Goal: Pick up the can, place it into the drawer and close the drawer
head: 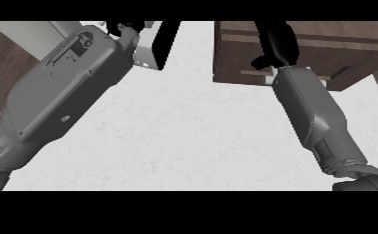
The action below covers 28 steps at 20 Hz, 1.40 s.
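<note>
No readable text, labels, brands or numbers anywhere. Only marking: small dark embossed shapes on the left forearm (70,75) casing, upper left of the frame, too small to make out as characters.

- The counter (192,128) fills the middle of the head view, from the near edge to the far edge.
- The drawer unit (325,53) stands at the far right, on the counter.
- The right hand (277,43) lies over the drawer unit, its forearm (317,118) running back to the near right.
- The left forearm (66,88) crosses the left side, from the near left towards the far middle.
- The left hand (125,28) shows at the far edge, left of the drawer unit.
</note>
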{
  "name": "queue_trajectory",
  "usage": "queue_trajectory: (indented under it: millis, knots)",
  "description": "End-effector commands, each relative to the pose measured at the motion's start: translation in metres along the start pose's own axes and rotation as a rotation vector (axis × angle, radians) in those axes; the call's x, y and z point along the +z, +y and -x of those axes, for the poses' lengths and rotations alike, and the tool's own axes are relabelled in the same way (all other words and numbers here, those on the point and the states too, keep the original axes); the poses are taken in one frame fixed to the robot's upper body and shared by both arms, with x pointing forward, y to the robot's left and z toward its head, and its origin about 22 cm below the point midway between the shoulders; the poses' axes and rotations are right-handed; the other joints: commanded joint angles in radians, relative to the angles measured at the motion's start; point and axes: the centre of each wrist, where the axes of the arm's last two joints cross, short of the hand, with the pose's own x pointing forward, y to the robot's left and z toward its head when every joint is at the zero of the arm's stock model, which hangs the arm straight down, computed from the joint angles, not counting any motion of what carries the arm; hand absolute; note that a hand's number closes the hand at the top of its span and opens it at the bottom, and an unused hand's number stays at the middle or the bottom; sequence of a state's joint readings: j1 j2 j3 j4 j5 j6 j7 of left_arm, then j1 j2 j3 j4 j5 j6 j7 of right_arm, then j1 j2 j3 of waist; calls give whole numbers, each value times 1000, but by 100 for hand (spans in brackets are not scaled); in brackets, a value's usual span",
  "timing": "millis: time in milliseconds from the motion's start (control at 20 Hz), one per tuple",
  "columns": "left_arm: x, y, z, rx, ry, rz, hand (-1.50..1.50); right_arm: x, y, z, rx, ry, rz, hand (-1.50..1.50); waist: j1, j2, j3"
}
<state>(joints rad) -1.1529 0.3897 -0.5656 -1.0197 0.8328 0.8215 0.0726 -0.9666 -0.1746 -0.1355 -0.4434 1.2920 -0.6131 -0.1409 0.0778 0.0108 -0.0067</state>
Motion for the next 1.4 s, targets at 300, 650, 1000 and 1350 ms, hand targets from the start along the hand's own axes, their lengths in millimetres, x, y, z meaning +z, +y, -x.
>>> queue_trajectory:
  millis: [300, 650, 1000, 1350]
  knots:
    - [13, 5, -5, 4, -2, 32, -150, -32, -23, 2, 31, 61, 68, -150, 37, 19, 9]
    - [14, 12, -2, 3, -9, 33, -150, -50, -43, 6, 40, 90, 69, -150, 38, 27, 9]
    - [16, 12, -15, 12, -1, 40, -150, -65, -53, -15, -296, 38, 17, -150, 39, 25, 13]
    - [19, 26, -16, -2, -1, 37, -150, -61, -47, -16, -677, 151, 13, -150, 42, 16, 12]
